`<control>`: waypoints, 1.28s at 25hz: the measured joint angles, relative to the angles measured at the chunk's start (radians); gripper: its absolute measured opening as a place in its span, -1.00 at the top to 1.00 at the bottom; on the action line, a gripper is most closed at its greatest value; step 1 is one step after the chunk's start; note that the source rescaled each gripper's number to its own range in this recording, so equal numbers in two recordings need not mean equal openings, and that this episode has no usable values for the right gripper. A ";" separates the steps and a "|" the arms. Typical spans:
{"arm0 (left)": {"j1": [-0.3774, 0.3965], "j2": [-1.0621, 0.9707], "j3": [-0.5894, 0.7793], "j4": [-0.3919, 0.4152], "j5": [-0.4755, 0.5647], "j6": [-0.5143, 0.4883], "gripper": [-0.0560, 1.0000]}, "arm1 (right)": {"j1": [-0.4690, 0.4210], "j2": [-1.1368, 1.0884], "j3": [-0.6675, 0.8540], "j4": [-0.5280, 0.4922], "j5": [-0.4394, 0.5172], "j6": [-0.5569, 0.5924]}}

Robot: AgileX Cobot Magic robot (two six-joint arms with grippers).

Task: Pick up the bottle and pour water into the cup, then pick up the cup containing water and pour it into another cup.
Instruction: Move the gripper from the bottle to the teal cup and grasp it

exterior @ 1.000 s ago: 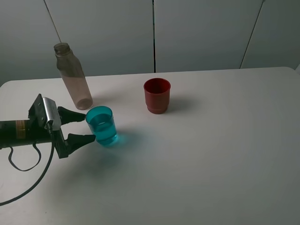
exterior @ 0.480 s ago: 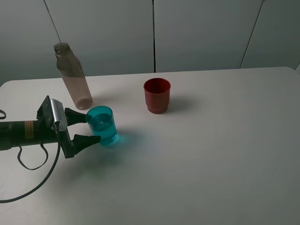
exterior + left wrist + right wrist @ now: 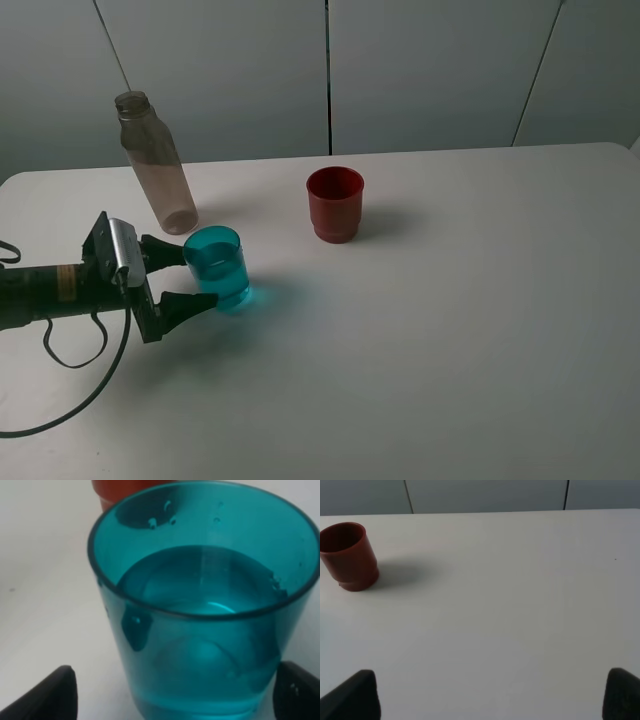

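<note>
Exterior high view: the left end effector (image 3: 198, 275) lies low over the white counter (image 3: 450, 330) at the left of the frame, its arm reaching in from the left edge with a black cable looping below it. Its two black fingers (image 3: 165, 248) are spread wide and stand on either side of the cup (image 3: 218, 268), a translucent teal tumbler standing upright at left of centre. The left wrist view confirms this: the left end effector (image 3: 172, 695) has the cup (image 3: 200, 605) between its fingers, and bare counter shows between one finger (image 3: 47, 697) and the cup's wall; the other finger sits close to the cup's base, contact not determinable. No squeeze on the cup is evident. The cup holds clear liquid to roughly half its height, with droplets on the inner wall. The bottle (image 3: 155, 165), tinted, uncapped and upright, stands in the upper left of the frame, just behind the cup and apart from it. The red cup (image 3: 335, 203) stands upright at upper centre, well apart from the teal cup, to its right; its lower part also shows behind the teal cup in the left wrist view (image 3: 120, 487). The right end effector (image 3: 488, 695) appears in its own wrist view only, fingers spread wide over bare counter, holding nothing, with the red cup (image 3: 347, 555) well away from it.
</note>
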 joint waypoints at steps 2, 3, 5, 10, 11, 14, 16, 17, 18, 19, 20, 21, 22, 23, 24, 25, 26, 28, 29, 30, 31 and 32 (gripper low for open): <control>-0.006 0.007 -0.011 -0.002 -0.004 0.000 -1.00 | 0.000 0.000 0.000 0.000 0.000 0.000; -0.011 0.007 -0.014 -0.002 -0.006 0.000 -1.00 | 0.000 0.000 0.000 0.000 0.000 0.000; -0.017 0.009 -0.022 -0.006 -0.006 0.000 -1.00 | 0.000 0.000 0.000 0.000 0.000 0.000; -0.027 0.009 -0.031 -0.007 -0.011 0.000 -1.00 | 0.000 0.000 0.000 0.000 0.000 0.000; -0.027 0.009 -0.032 -0.007 -0.013 0.000 -1.00 | 0.000 0.000 0.000 0.000 0.000 0.000; -0.040 0.009 -0.032 -0.007 -0.015 0.000 -1.00 | 0.000 0.000 0.000 0.000 0.000 0.000; -0.051 0.011 -0.039 -0.005 -0.017 0.000 -1.00 | 0.000 0.000 0.000 0.000 0.000 0.000; -0.057 0.015 -0.045 -0.005 -0.021 0.000 -1.00 | 0.000 0.000 0.000 0.000 0.000 0.000; -0.063 0.017 -0.050 -0.005 -0.021 -0.002 -1.00 | 0.000 0.000 0.000 0.000 0.000 0.000; -0.068 0.019 -0.055 -0.005 -0.021 -0.002 -1.00 | 0.000 0.000 0.000 0.000 0.000 0.000; -0.075 0.020 -0.059 -0.005 -0.021 -0.009 -1.00 | 0.000 0.000 0.000 0.000 0.000 0.000; -0.081 0.020 -0.061 -0.008 -0.021 -0.014 -1.00 | 0.000 0.000 0.000 0.000 0.000 0.000; -0.083 0.020 -0.061 -0.014 -0.023 -0.019 -1.00 | 0.000 0.000 0.000 0.000 0.000 0.000; -0.087 0.020 -0.061 -0.016 -0.023 -0.022 -1.00 | 0.000 0.000 0.000 0.000 0.000 0.000; -0.087 0.020 -0.061 -0.019 -0.023 -0.023 -1.00 | 0.000 0.000 0.000 0.000 0.000 0.000; -0.090 0.020 -0.061 -0.028 -0.023 -0.023 -1.00 | 0.000 0.000 0.000 0.000 0.000 0.000; -0.090 0.020 -0.061 -0.033 -0.023 -0.023 -1.00 | 0.000 0.000 0.000 0.000 0.000 0.000; -0.090 0.020 -0.061 -0.037 -0.023 -0.023 -1.00 | 0.000 0.000 0.000 0.000 0.000 0.000; -0.090 0.022 -0.061 -0.039 -0.023 -0.023 -1.00 | 0.000 0.000 0.000 0.000 0.000 0.000; -0.090 0.021 -0.061 -0.042 -0.023 -0.023 -1.00 | 0.000 0.000 0.000 0.000 0.000 0.000; -0.090 0.024 -0.061 -0.042 -0.025 -0.023 -1.00 | 0.000 0.000 0.000 0.000 0.000 0.000; -0.090 0.030 -0.061 -0.042 -0.025 -0.023 -1.00 | 0.000 0.000 0.000 0.000 0.000 0.000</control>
